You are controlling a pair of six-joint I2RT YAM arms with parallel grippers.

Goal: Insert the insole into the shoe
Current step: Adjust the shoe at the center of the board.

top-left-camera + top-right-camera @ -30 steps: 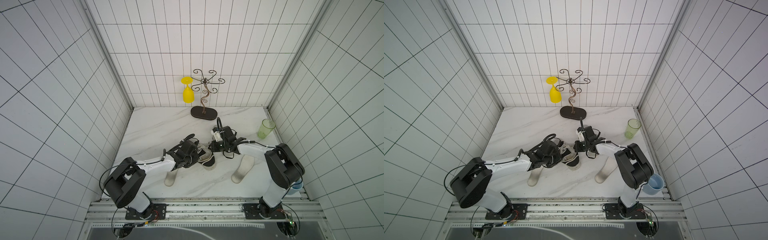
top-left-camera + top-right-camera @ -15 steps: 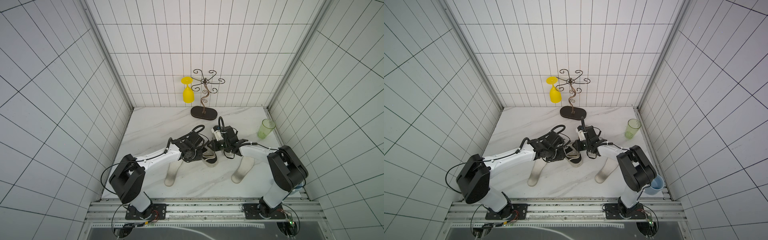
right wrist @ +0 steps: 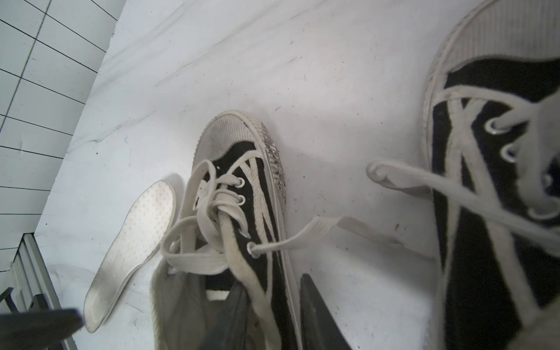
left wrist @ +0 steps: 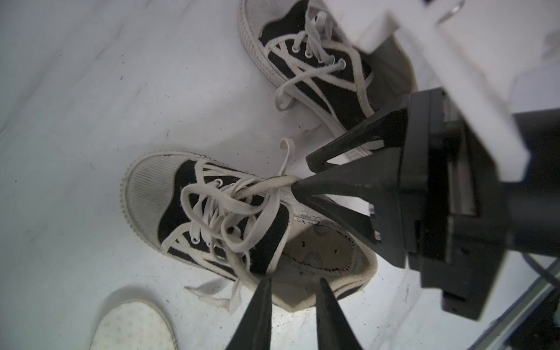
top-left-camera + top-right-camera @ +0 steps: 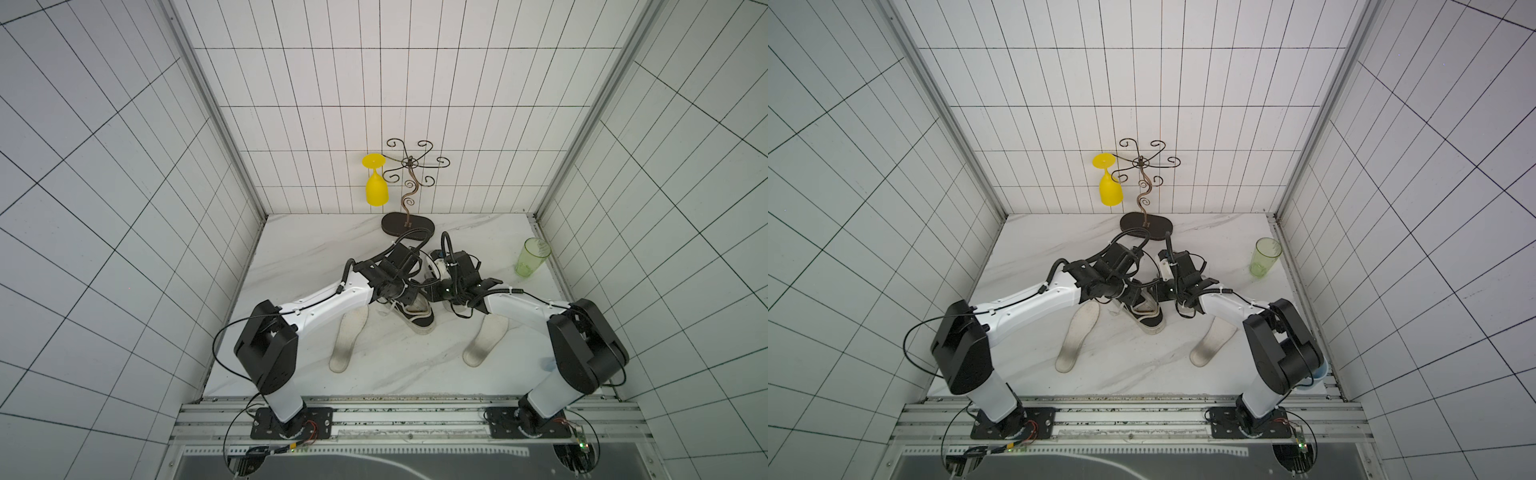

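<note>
A black-and-white canvas shoe (image 5: 417,316) (image 4: 169,188) (image 3: 230,136) lies mid-table, leaning, with its opening bare inside. My right gripper (image 3: 272,280) (image 4: 300,170) has one finger inside the shoe and one outside, closing on its side wall and collar edge. At the opposite rim my left gripper (image 4: 294,278) stands open, its tips just over the collar and gripping nothing. One white insole (image 5: 349,340) (image 4: 130,327) (image 3: 133,236) lies flat on the table under my left forearm. Another insole (image 5: 486,338) (image 5: 1214,338) lies under my right forearm.
A second matching shoe (image 4: 303,60) (image 3: 485,212) lies just behind the first, under my right wrist. A wire stand (image 5: 409,224) with a hanging yellow glass (image 5: 376,187) stands at the back. A green cup (image 5: 532,257) stands at the right wall. The metal rail (image 5: 395,415) borders the front.
My left wrist has swung back and rightward over the shoe. Both grippers' jaws stand wider than one second ago. The shoe has shifted slightly; the insoles have not moved.
</note>
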